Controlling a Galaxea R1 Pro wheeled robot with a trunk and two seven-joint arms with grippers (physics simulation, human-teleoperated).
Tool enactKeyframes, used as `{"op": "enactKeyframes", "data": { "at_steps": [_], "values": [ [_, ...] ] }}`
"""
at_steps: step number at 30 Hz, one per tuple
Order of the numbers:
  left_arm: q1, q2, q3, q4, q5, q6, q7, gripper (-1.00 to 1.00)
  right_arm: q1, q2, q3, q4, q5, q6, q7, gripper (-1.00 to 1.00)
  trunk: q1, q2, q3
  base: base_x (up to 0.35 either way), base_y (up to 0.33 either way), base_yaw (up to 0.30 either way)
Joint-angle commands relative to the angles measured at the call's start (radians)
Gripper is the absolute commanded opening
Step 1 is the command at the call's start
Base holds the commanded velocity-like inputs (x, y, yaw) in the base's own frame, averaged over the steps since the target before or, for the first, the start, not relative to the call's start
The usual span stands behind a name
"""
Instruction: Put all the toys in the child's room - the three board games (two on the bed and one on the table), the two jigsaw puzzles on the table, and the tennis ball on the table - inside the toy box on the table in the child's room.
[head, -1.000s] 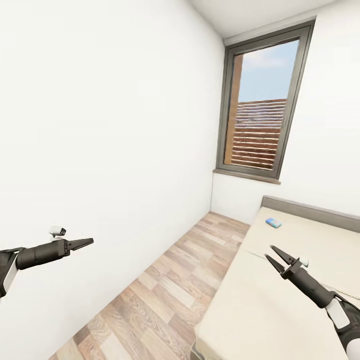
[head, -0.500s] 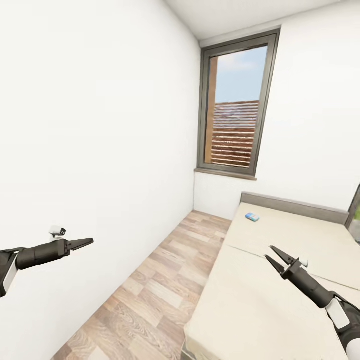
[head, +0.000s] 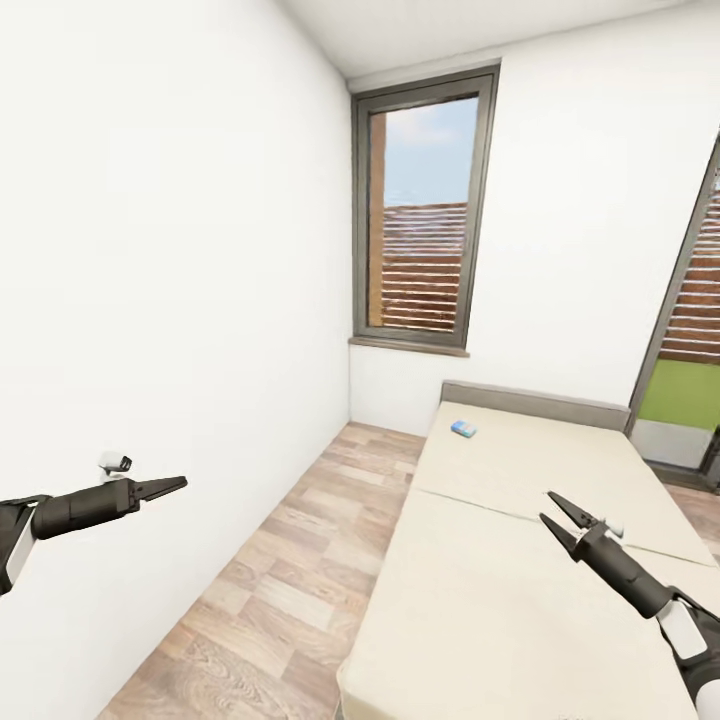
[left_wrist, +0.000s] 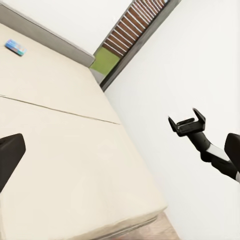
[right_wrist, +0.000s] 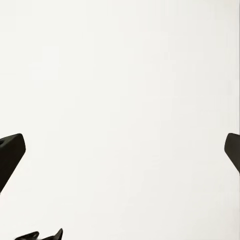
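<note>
A small blue board game (head: 462, 428) lies flat on the beige bed (head: 520, 560), close to the grey headboard (head: 530, 401); the left wrist view shows the same box (left_wrist: 15, 47). My left gripper (head: 178, 485) hangs open and empty beside the left wall, far from the bed. Over the bed's right side, my right gripper (head: 545, 506) is open and holds nothing; the left wrist view also catches it (left_wrist: 187, 122). The table, toy box, jigsaw puzzles and tennis ball are out of view.
A strip of wood-plank floor (head: 290, 570) runs between the white left wall (head: 150, 300) and the bed. A tall dark-framed window (head: 420, 215) stands behind the headboard. A second window (head: 695, 330) is at the right edge.
The camera has turned to the right, so bed and window sit further left in the view and a second window has come in. Both arms keep their pose.
</note>
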Motion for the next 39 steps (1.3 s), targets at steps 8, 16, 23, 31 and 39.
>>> {"op": "enactKeyframes", "data": {
  "at_steps": [8, 16, 23, 31, 39],
  "values": [
    [0.000, 0.001, 0.000, 0.000, -0.001, 0.011, -0.004, 1.00, -0.001, 0.002, -0.065, 0.000, -0.002, 0.029, -0.061, 1.00, 0.001, -0.001, -0.005, 0.116, 0.000, -0.208],
    [0.000, 0.000, -0.001, 0.000, 0.000, 0.011, -0.004, 1.00, -0.001, 0.002, -0.079, 0.000, -0.003, 0.041, -0.081, 1.00, 0.001, -0.001, -0.010, 0.031, 0.045, -0.077],
    [0.000, 0.000, -0.001, 0.000, 0.000, 0.011, -0.004, 1.00, -0.001, 0.001, -0.082, 0.000, -0.002, 0.043, -0.084, 1.00, 0.001, -0.001, -0.011, 0.006, 0.103, -0.015],
    [0.000, 0.000, 0.000, 0.000, 0.000, 0.011, -0.004, 1.00, -0.001, 0.001, -0.082, 0.000, -0.003, 0.044, -0.085, 1.00, 0.001, -0.001, -0.016, 0.001, 0.027, -0.053],
    [0.000, 0.000, 0.000, 0.000, 0.000, 0.011, -0.004, 1.00, -0.001, 0.001, -0.083, 0.001, -0.003, 0.044, -0.085, 1.00, 0.001, -0.001, -0.025, 0.000, 0.005, -0.119]
  ]
}}
